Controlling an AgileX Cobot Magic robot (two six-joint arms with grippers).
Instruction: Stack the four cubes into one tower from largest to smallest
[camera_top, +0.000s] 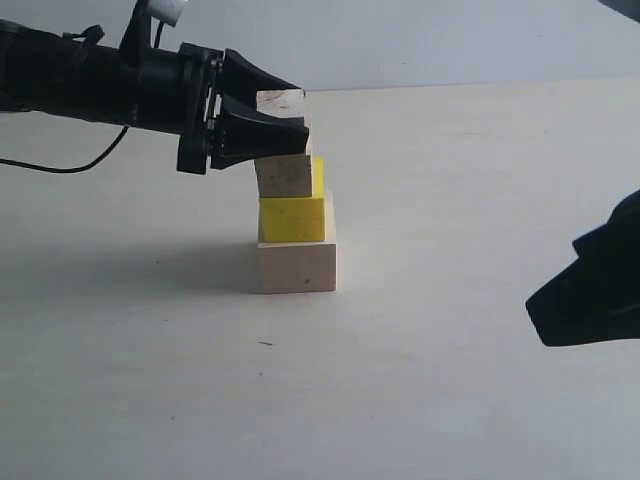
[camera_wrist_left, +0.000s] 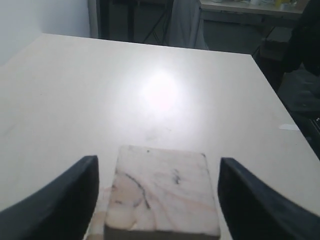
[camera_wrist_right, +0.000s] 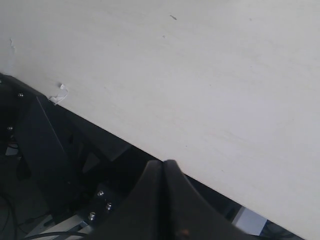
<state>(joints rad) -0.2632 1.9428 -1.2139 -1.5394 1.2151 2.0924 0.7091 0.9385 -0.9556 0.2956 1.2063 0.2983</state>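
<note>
So this looks pretty much like the finish line. The tower (camera_top: 293, 190) stands about mid-table, a bit to the left. The big cube (camera_top: 297, 266) is the base, the yellow cube (camera_top: 292, 218) sits on it and the third cube (camera_top: 284, 176) is on the yellow one. The top cube (camera_top: 281, 102) is up there too, so all four are in size order.

The left gripper (camera_top: 298, 108) comes in level from the left and sits around the top cube. In the wrist view its fingers (camera_wrist_left: 60, 205) are spread, with a sliver of table (camera_wrist_left: 160, 90) showing on each side of the cube, so they're beside it and not pinching it. From the side, the nearer finger covers the seam under the top cube, so I can't actually see it resting on the third one. My guess is that it is.

The right gripper (camera_top: 590, 290) is parked high and well off to the right, fingers pressed together and holding nothing.

What's left, as far as I can judge, is backing that left arm out without clipping anything. The cubes aren't squared up. The upper ones sit toward the left side of the base, so a nudge could easily topple the top ones.
</note>
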